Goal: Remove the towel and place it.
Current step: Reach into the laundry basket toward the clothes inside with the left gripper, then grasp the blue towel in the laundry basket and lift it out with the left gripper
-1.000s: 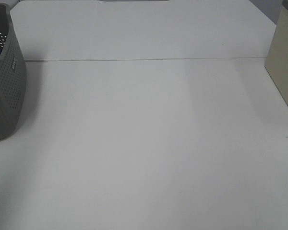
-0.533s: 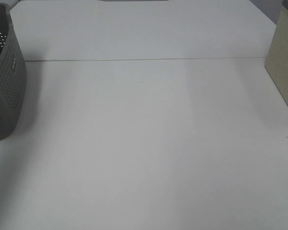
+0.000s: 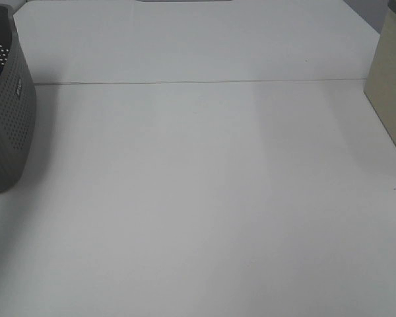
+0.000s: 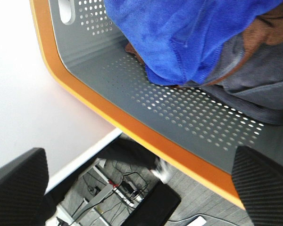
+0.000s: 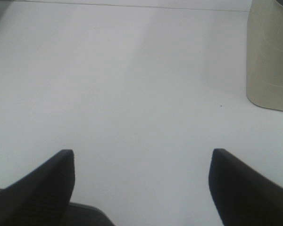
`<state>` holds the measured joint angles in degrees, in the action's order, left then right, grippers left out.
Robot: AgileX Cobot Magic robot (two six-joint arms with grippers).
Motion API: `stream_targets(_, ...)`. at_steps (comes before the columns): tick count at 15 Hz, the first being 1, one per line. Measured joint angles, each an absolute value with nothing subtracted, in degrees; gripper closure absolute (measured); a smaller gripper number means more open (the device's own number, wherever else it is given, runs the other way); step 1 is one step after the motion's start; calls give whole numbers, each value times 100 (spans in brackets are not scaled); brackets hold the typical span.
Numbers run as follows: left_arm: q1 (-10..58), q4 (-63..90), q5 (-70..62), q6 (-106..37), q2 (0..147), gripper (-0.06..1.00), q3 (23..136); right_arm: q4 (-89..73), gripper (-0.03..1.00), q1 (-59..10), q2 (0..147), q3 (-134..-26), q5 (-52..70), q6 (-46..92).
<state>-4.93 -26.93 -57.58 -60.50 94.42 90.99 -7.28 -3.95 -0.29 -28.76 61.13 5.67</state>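
Note:
The towel, a royal-blue plush cloth with a stitched hem, lies bunched inside a grey perforated basket with an orange rim, on top of brown and grey cloths. My left gripper hovers over the basket's rim, apart from the towel, with its jaws wide open and empty. My right gripper is open over bare white table and holds nothing. Neither gripper shows in the exterior high view.
The basket stands at the table's far left edge. A beige box stands at the right edge, also seen as a beige container ahead of my right gripper. A seam crosses the white table.

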Motion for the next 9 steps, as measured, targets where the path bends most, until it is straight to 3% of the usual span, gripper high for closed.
stream_targets(9,-625,-2859,-4555,-6050,11362,-4,9099,-728,20,-395,-29,-2876,6113,567)
